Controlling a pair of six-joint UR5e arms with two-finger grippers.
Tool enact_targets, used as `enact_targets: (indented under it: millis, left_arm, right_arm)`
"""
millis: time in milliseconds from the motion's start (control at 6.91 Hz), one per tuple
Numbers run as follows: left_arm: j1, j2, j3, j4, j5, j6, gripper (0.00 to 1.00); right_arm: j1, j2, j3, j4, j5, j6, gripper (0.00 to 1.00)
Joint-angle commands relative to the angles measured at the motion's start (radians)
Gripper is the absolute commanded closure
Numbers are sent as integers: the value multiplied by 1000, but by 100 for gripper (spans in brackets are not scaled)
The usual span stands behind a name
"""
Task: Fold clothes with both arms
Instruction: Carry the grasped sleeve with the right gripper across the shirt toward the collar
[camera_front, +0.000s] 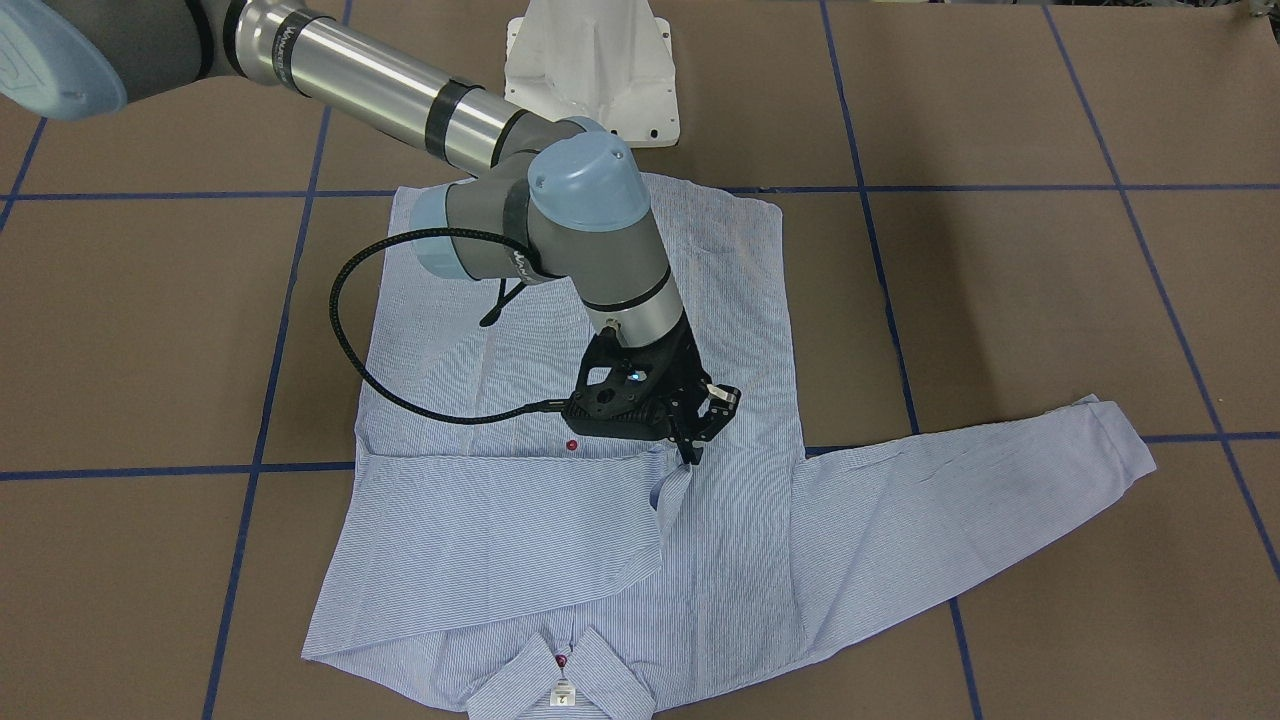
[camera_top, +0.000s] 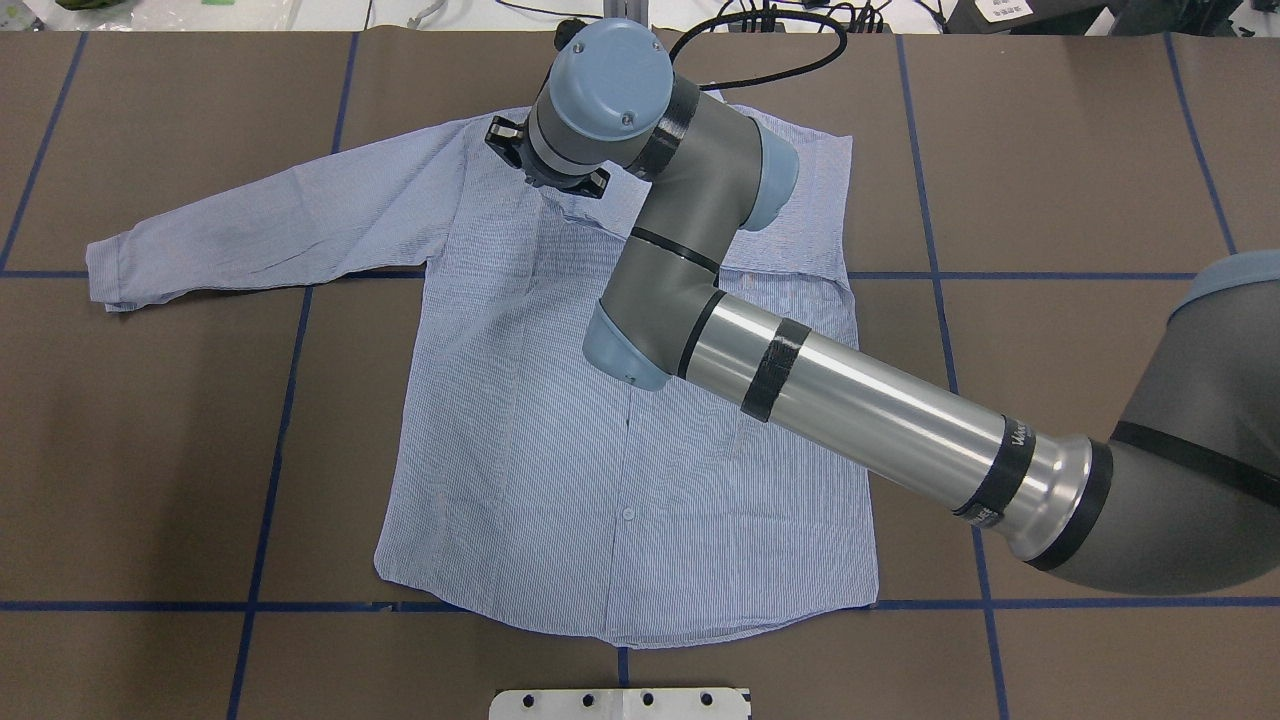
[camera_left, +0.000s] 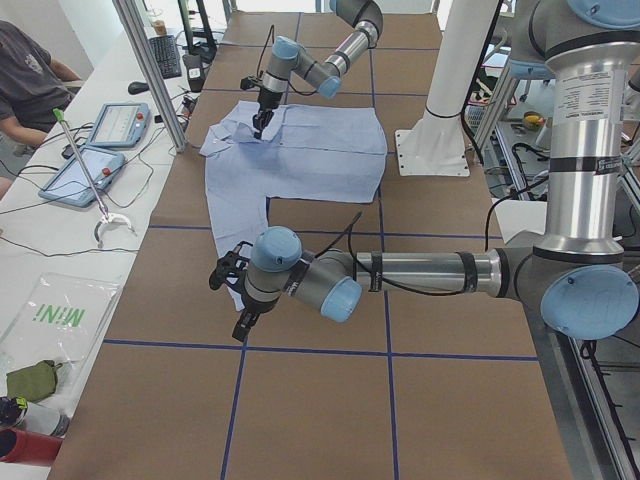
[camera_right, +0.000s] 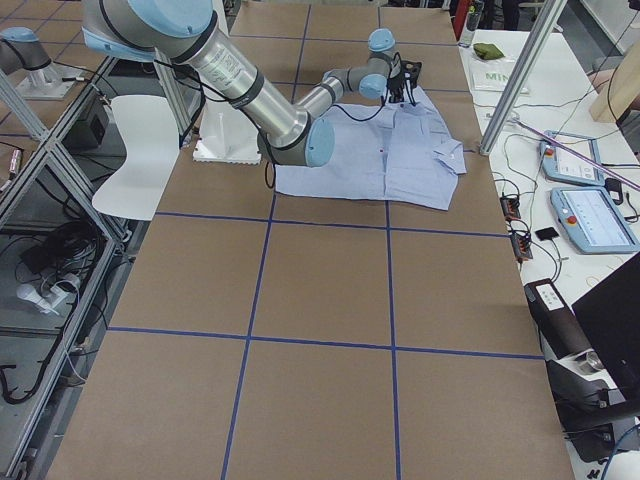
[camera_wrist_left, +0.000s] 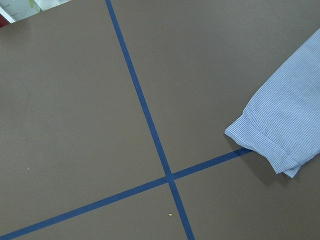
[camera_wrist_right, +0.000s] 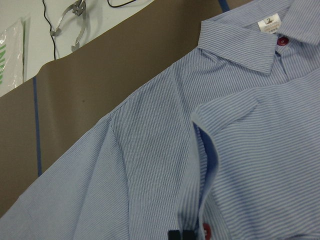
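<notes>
The striped shirt (camera_front: 740, 520) is seen spread flat on the table (camera_front: 1050, 300), one cuff pinched at mid-chest by the narrowly closed right gripper (camera_front: 692, 448), while the free sleeve (camera_front: 980, 500) is stretched lengthwise towards the nearer left gripper (camera_left: 242, 322), which is wide open.

Brown table (camera_front: 1000, 300), blue tape grid (camera_front: 1000, 187); striped shirt (camera_front: 740, 520) on it.

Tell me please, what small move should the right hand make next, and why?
Probably open the right hand and lift away: the folded sleeve it pinches already lies across the shirt front, with its cuff end pulled up in a small peak under the hand.
</notes>
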Motion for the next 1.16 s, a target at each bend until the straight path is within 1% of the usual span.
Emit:
enact_targets:
  millis: [0, 145, 289, 434, 579, 723, 868, 1012]
  left_arm:
    - [0, 0, 0, 1, 0, -1, 1]
    - [0, 0, 0, 1, -7, -1, 1]
    - [3, 0, 1, 0, -42, -7, 1]
    - [40, -11, 3, -19, -40, -36, 1]
    - [122, -15, 12, -58, -37, -153, 1]
    - [153, -15, 17, -109, -39, -341, 1]
    - [202, -18, 41, -144, -37, -469, 1]
    - [251, -81, 114, -173, -37, -563, 1]
  right_arm:
    - [-34, 24, -40, 33, -64, 2, 1]
    - [-48, 57, -78, 33, -90, 11, 0]
    - [-48, 70, -85, 33, -90, 40, 0]
    - [-47, 73, -79, 27, -89, 101, 0]
    - [-42, 64, -38, -8, -83, 112, 0]
    - [-21, 4, 78, -154, -68, 103, 0]
    - [14, -119, 219, -189, 1, 92, 0]
    - [54, -269, 371, -190, 58, 56, 0]
